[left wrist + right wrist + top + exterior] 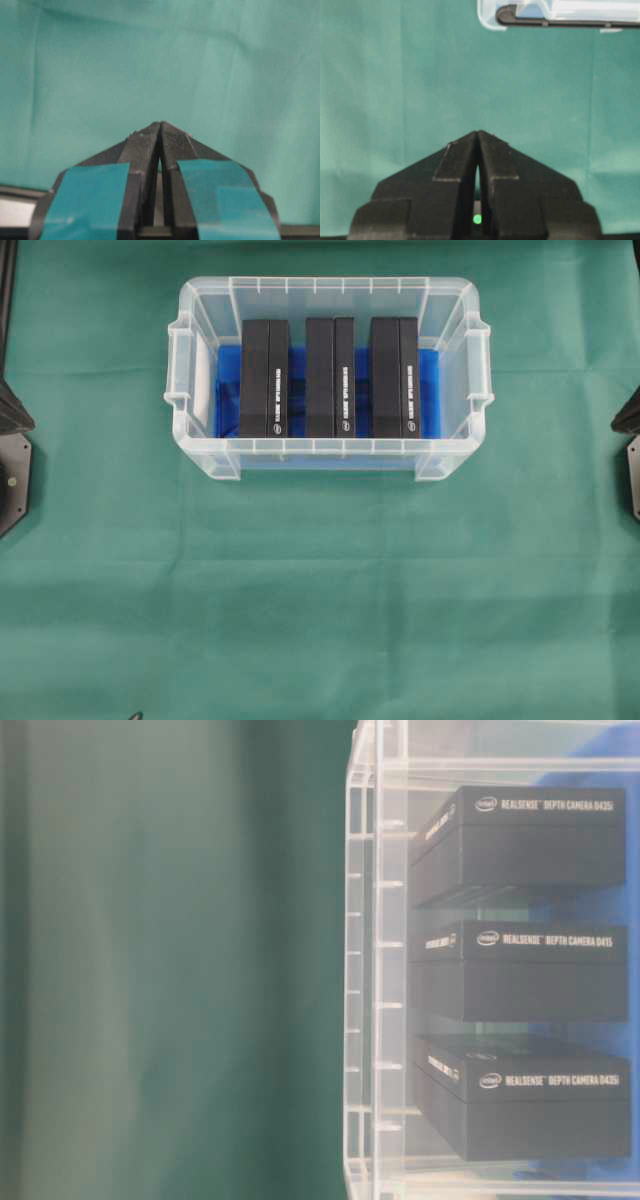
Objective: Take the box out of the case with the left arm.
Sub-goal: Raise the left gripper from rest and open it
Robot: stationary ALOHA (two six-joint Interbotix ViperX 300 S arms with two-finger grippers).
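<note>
While the left gripper (160,131) hangs over bare green cloth (320,620) with its teal-taped fingers (92,200) pressed together and nothing between them, the step in hand, as I judge it, is the approach to the case (200,455), so the first thing to get right is parting the fingers before they go anywhere near the rim. Three black boxes stand in a row on the blue lining (228,390) of that clear tub, each apart from its neighbour: the left box (264,378), the middle box (330,378) and the right box (394,378). The task does not say which one, but the left box is nearest the working arm, and choosing it likely spares a reach across the others. A good approach probably comes from above, with the fingers lined up across the narrow width of the box and lowered into the gaps on either side, one toward the tub wall and one toward the middle box. The lift should then go straight up until the box clears the rim, since a tilt could catch the plastic edge or drag the light tub along. The right gripper (478,137) also has its fingers together and empty, the tub's edge showing at the top of its view, and should stay out of the way.
</note>
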